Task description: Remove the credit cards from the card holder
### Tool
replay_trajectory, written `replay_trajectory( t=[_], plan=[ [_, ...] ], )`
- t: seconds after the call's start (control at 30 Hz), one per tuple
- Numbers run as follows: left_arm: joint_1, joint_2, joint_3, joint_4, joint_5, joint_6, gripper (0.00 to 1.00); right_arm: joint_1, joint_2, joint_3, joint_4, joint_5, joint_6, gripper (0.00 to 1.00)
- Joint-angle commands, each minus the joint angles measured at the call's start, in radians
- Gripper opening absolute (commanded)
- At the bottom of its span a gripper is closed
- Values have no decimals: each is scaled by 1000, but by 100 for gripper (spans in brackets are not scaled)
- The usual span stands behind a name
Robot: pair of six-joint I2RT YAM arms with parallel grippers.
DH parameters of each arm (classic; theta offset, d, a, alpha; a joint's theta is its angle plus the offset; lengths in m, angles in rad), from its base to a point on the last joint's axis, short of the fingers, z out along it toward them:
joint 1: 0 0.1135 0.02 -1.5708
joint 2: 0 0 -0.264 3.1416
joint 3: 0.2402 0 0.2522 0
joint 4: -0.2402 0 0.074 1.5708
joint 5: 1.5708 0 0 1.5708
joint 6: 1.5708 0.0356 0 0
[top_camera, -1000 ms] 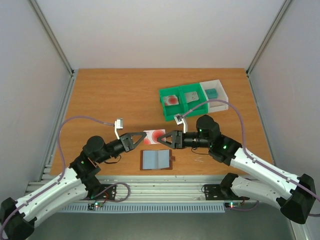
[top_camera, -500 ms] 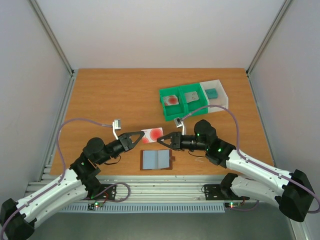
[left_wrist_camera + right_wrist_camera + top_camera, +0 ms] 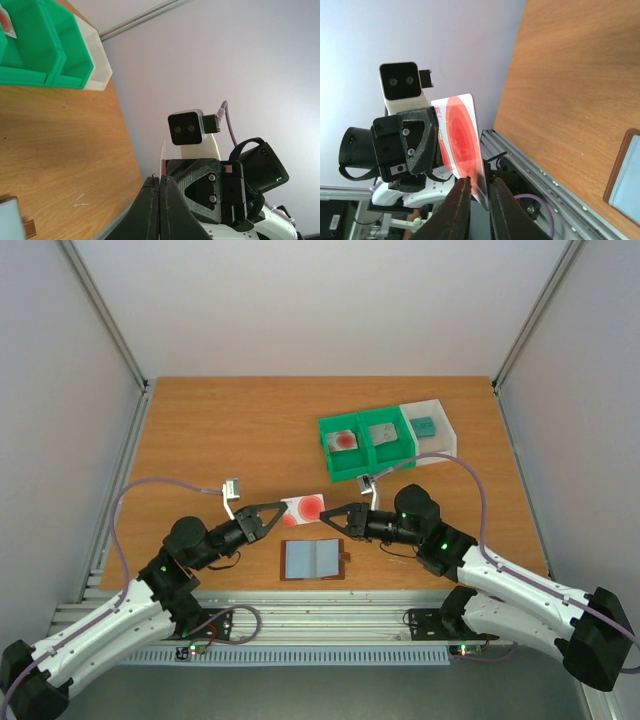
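Note:
The card holder [image 3: 314,559] lies open and flat near the table's front edge, grey-blue faces up; its corner also shows in the left wrist view [image 3: 12,220] and its edge in the right wrist view [image 3: 626,175]. Above it, in the air, my left gripper [image 3: 283,508] is shut on a pale credit card with a red blot [image 3: 305,508], seen edge-on in its own view [image 3: 163,152]. My right gripper [image 3: 325,517] faces it from the right. Its jaws [image 3: 476,182] stand narrowly apart on either side of that card's [image 3: 462,135] free edge.
A green two-compartment tray [image 3: 365,462] at the back right holds a red-blotted card [image 3: 343,438] and a grey card [image 3: 381,432]. The white tray [image 3: 447,445] beside it holds a teal card [image 3: 425,426]. The table's metal rail runs along the near edge.
My right gripper's jaws have narrowed around the free edge of the card. The left gripper has kept its hold, and the card has barely shifted.

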Motion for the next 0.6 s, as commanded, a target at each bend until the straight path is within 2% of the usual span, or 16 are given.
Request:
replay_trajectory(
  t=[0.0,0.1,0.23,0.27,0.33,0.47,0.57],
  plan=[
    [-1,-11,-12,46,-15,6,0,1,-27,-7,37,43,-2,9],
    [-1,-11,-12,46,-15,7,1,1,-27,-12,51,41,-3,1],
    [-1,-16,-10,31,-18,11,1,1,-25,-17,66,35,-11,1],
    [-1,-17,-7,16,-20,15,4,1,-26,-17,61,37,-16,1],
    [-1,-21,0,-20,-27,23,18,1,-29,-21,49,45,-24,1],
    [-1,-44,12,-124,-47,42,58,1,-45,-11,-22,66,-65,1],
    [-1,-60,24,-202,-62,61,71,1,-49,56,-178,110,-147,1]
  ],
)
